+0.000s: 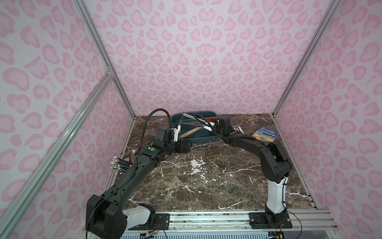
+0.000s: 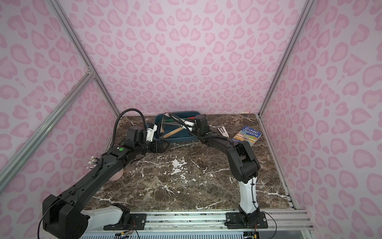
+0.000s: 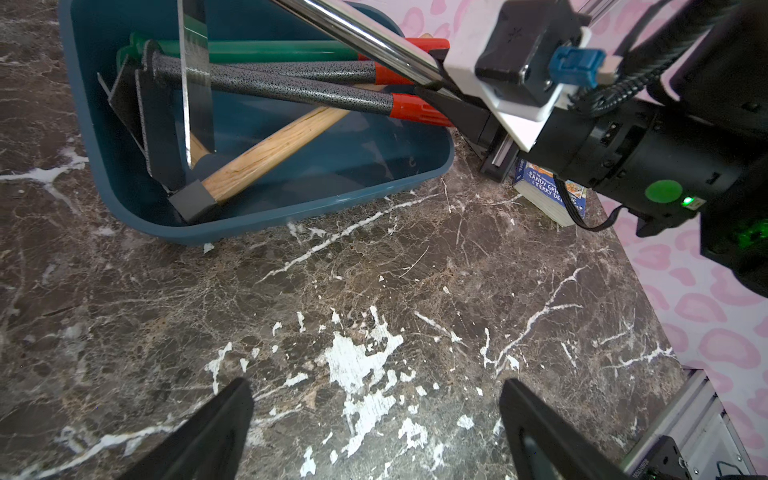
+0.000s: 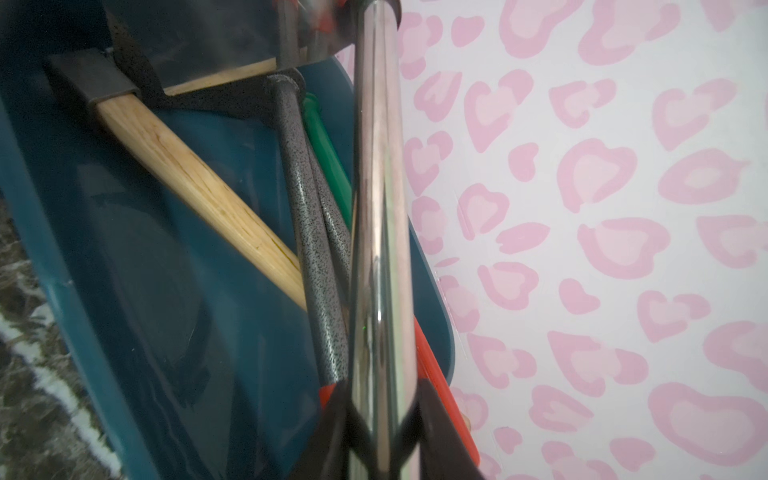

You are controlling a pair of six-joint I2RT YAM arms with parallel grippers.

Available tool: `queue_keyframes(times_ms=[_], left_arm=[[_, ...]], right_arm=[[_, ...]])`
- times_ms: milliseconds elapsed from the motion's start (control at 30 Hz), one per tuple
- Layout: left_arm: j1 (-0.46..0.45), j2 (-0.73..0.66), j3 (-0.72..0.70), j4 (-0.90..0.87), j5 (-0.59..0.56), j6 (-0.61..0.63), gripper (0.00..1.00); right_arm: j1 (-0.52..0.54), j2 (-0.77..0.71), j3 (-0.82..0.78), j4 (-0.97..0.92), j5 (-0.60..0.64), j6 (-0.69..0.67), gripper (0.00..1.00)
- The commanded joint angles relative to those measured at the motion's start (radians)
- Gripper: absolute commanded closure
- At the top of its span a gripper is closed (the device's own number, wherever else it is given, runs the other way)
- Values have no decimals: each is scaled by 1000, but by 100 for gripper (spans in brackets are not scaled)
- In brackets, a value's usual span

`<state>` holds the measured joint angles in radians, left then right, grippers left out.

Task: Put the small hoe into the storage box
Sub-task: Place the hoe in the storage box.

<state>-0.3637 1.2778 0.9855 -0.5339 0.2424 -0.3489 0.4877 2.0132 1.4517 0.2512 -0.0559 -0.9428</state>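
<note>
Right wrist: right tool (image 4: 382,424) clamps glossy tubular chrome hoe (image 4: 380,208).

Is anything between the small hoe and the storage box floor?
Yes. Under the small hoe, held by the right pincer, a wooden-handled tool, speckled grey handles and a green handle lie crossed in the storage box.

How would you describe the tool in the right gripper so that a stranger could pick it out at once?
Find the dark teal storage box at the back of the marble table. The small hoe slants over it, clamped in the right gripper. It alone is mirror-bright metal; the tools lying inside have wooden, green or speckled grey handles.
</note>
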Motion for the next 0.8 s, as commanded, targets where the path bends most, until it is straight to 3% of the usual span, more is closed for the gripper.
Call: queue_keyframes(times_ms=[0,767], left_arm=[[5,0,9,25,0,6,4],[28,9,-11,28,9,15,4]], right_arm=[[4,16,34,75,-31,0,100],[9,146,169,34,-84,-14,100]])
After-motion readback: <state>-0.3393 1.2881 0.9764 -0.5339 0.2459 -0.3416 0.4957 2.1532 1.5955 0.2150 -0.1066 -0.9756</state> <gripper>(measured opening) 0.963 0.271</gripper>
